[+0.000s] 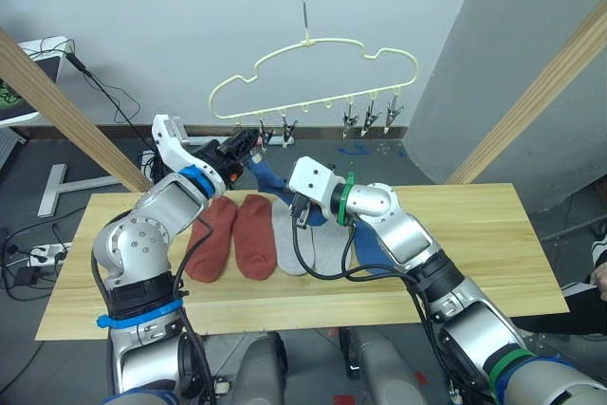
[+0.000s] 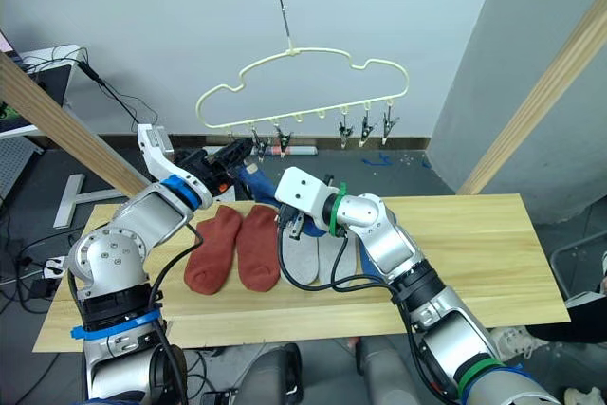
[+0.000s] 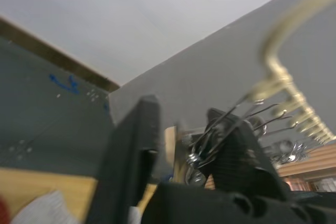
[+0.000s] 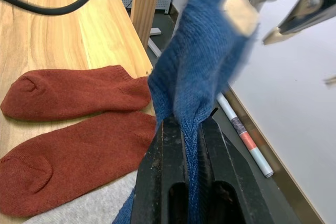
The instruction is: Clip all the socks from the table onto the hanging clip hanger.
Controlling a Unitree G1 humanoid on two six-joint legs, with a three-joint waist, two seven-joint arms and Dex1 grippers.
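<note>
The pale-yellow clip hanger (image 1: pixel 313 54) hangs from the top pole, above the far side of the table (image 1: pixel 474 244). My left gripper (image 1: pixel 248 146) is raised to its leftmost metal clip (image 3: pixel 210 145) and is partly open around it. My right gripper (image 4: pixel 191 129) is shut on a blue sock (image 1: pixel 268 177), holding it up so its top reaches that clip. Two rust-red socks (image 1: pixel 213 239) (image 1: pixel 254 234) lie flat on the table. Beside them are light grey socks (image 1: pixel 303 248), and another blue sock (image 1: pixel 365 251) is partly hidden behind my right arm.
Slanted wooden frame poles (image 1: pixel 57 101) (image 1: pixel 541 92) stand at both ends of the table. Free clips (image 1: pixel 372 116) hang along the right part of the hanger bar. A black cable (image 1: pixel 318 267) loops from my right wrist over the grey socks.
</note>
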